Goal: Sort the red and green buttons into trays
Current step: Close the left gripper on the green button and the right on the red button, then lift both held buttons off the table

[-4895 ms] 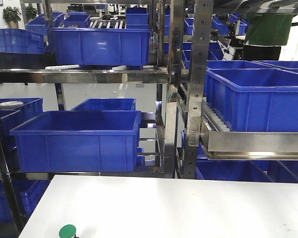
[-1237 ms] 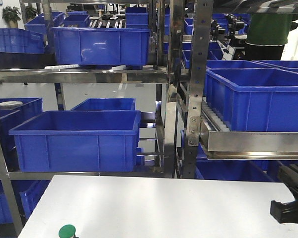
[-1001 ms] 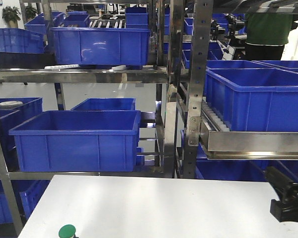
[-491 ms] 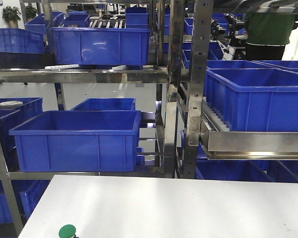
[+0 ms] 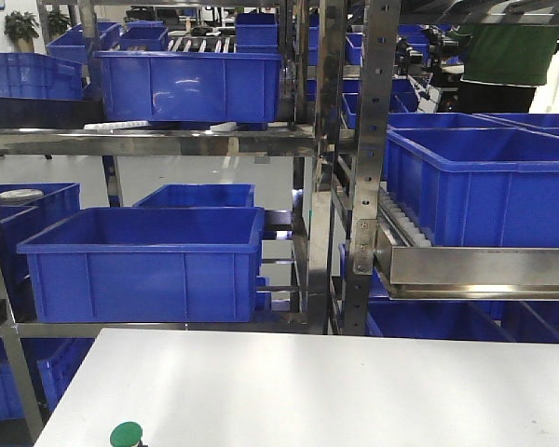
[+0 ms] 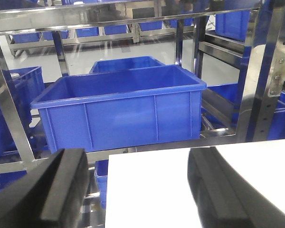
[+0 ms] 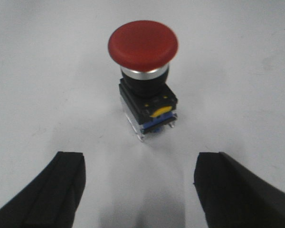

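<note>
The red button [image 7: 143,43] stands upright on the white table, a round red cap on a dark blocky body. My right gripper [image 7: 138,164] hangs open just short of it, one finger on each side, nothing between them. The green button [image 5: 127,434] shows only its cap at the table's near left edge in the front view. My left gripper [image 6: 137,164] is open and empty short of the table's far left corner, facing the racks. The trays are out of view.
Steel racks [image 5: 359,168] with deep blue bins [image 5: 144,261] stand right behind the white table [image 5: 307,382]. More blue bins [image 5: 484,186] sit on roller shelves at the right. A person in green [image 5: 503,51] stands at the far right back.
A dark arm part that showed at the front view's right edge earlier has left that view. The green button has not moved.
</note>
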Controlling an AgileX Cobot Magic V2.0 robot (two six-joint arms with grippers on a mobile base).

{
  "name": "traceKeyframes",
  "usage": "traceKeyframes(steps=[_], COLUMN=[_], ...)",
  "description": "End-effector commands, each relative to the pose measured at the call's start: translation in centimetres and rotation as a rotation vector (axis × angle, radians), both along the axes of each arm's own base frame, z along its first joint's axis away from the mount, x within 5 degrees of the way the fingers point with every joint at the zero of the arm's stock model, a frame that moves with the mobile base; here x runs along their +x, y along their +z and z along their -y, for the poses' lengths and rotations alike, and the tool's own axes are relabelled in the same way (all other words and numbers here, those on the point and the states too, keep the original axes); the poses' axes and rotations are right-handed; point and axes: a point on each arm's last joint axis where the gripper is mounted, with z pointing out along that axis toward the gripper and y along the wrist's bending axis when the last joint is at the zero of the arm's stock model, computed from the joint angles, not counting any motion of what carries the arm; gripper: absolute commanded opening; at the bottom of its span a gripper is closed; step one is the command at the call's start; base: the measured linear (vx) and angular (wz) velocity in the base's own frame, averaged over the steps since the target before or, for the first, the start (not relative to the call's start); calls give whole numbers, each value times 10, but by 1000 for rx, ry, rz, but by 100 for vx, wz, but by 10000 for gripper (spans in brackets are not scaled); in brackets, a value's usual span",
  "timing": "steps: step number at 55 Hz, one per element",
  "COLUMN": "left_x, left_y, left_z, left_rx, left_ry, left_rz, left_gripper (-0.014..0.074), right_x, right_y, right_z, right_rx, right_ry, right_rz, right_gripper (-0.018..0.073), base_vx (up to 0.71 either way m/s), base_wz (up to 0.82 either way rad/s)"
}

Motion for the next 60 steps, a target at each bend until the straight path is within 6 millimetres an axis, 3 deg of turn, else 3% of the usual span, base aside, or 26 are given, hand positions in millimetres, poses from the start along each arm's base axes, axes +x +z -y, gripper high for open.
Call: traceKeyframes(steps=[1, 13, 15, 26, 46, 54, 60], left_x=[0, 0, 0, -2, -28, -36, -29], left_y=[23, 21, 20, 5, -87, -113, -126], left_z=[1, 1, 1, 0, -3, -4, -1], left_rx=[-27, -24, -22, -11, -13, -26, -45], left_ry=[-1, -1, -1, -1, 3, 2, -15], left_rz=[138, 109, 99, 5, -54, -10, -17], left_gripper=[566, 566, 566, 566, 566, 561, 538], right_x=[27, 67, 70, 71, 68, 65, 66], right_y=[20, 10, 9, 8, 7, 5, 6], right_z=[-5, -8, -8, -6, -4, -3, -3], right_rx=[36, 36, 37, 34, 28, 26, 27], right_ry=[18, -22, -25, -47, -72, -73, -69], right_rz=[264, 318, 322, 322, 309, 294, 301], right_gripper=[533, 494, 443, -16, -12, -11, -11], base_vx=[0, 0, 0, 0, 0, 0, 0], base_wz=[0, 0, 0, 0, 0, 0, 0])
